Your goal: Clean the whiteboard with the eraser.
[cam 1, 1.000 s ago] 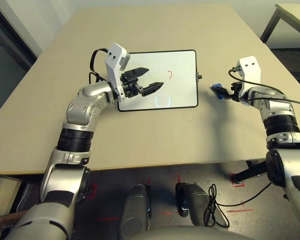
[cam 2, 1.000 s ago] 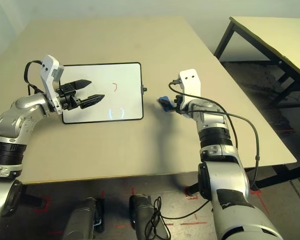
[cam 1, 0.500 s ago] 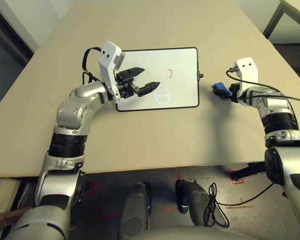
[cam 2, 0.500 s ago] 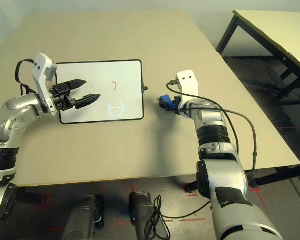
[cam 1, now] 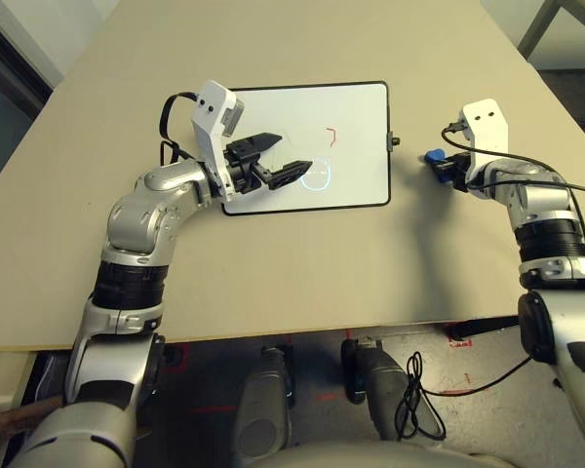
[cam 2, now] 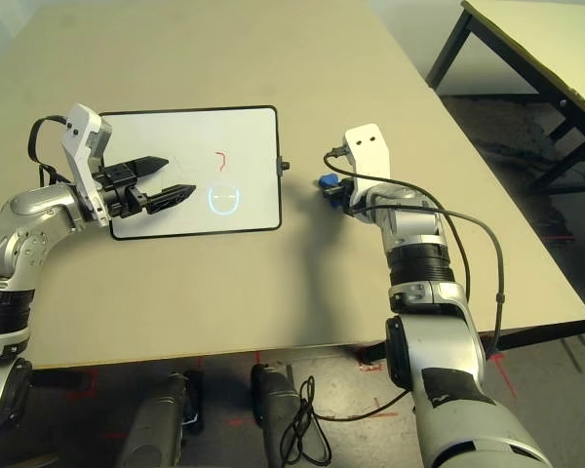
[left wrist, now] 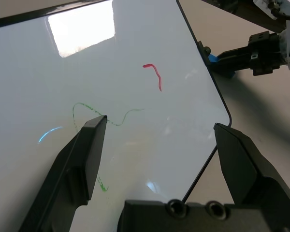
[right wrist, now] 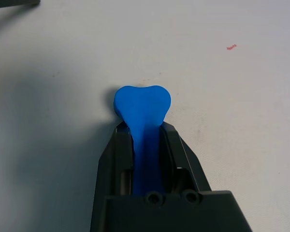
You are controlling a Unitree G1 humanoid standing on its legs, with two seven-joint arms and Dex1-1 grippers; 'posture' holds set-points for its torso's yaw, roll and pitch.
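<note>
Head cam, board: the whiteboard [cam 1: 307,146] lies flat on the tabletop [cam 1: 302,263], long axis running left-right, no readable writing, just a red squiggle [cam 1: 331,135].
Head cam, left arm: bent at the elbow, left claw [cam 1: 279,160] pointing level over the board's left half, fingers spread, holding nothing.
Head cam, right arm: reaches forward just right of the board, right claw [cam 1: 437,168] angled down a bit.
Left wrist cam: faint green scribble [left wrist: 101,116] on the board between the open fingers [left wrist: 87,154].
Right wrist cam: right claw clamped on the eraser [right wrist: 142,108], long axis along the fingers, blue end sticking out past the tips.
</note>
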